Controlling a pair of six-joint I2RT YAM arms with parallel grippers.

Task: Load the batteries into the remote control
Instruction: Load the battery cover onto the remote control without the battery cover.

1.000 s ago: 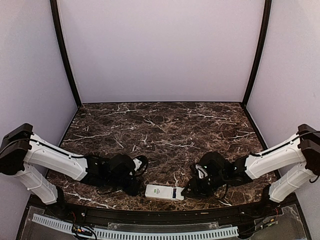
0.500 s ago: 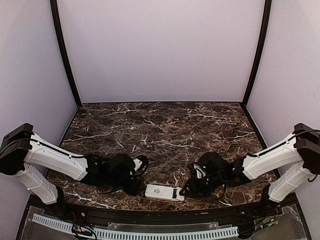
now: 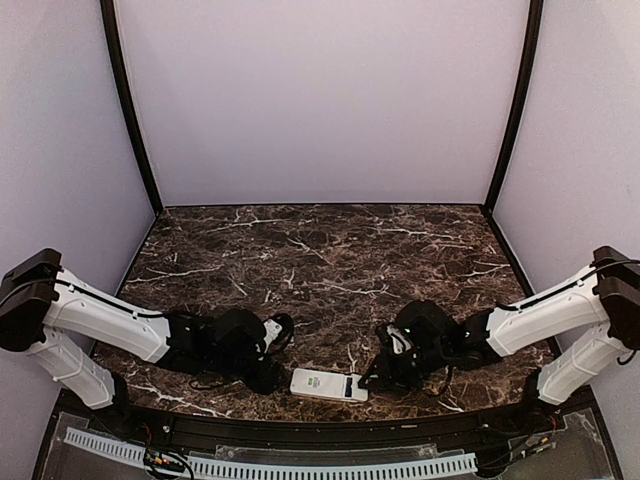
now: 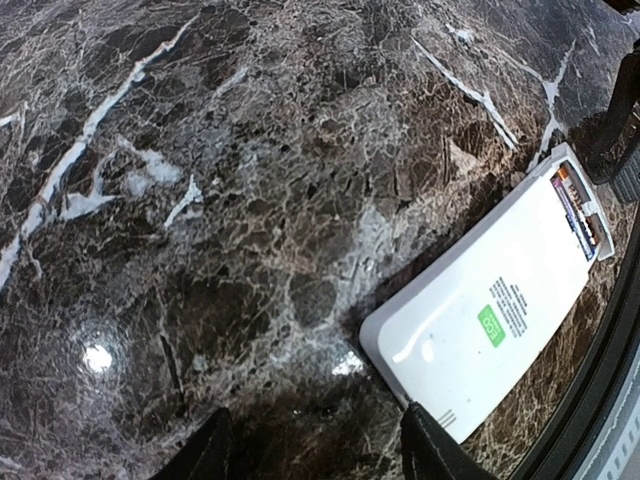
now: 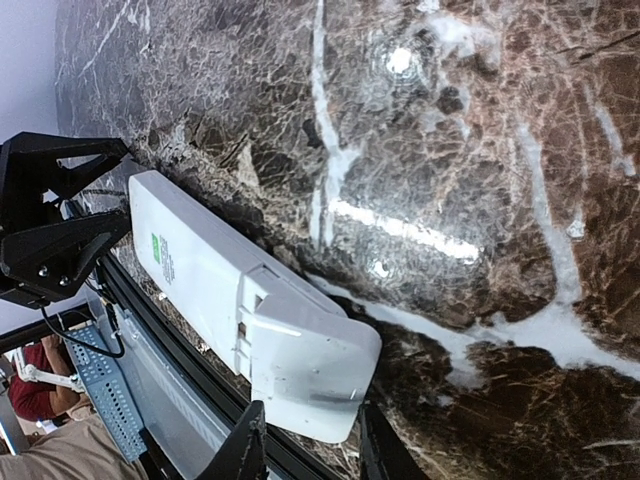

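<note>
The white remote control [image 3: 322, 383] lies face down near the table's front edge, its green sticker up [image 4: 490, 320]. At its far end the compartment is uncovered, and slim batteries [image 4: 577, 208] lie in it. My left gripper [image 4: 315, 455] is open at the remote's near end, one finger [image 4: 430, 450] against its corner. My right gripper [image 5: 308, 455] is at the other end, closing on the loose white cover plate [image 5: 310, 370]. The plate is tilted against the end of the remote [image 5: 195, 260]. From above, both grippers [image 3: 272, 378] [image 3: 372, 380] flank the remote.
The black front rail [image 3: 320, 425] runs just past the remote, with a perforated white cable tray [image 3: 270, 465] below it. Dark marble table [image 3: 320, 270] stretches back to the pale walls. The left gripper's black body [image 5: 50, 230] shows beyond the remote in the right wrist view.
My right gripper has shifted slightly left against the remote's end and its jaws have narrowed on the cover plate. The left arm has barely moved; the remote has stayed put.
</note>
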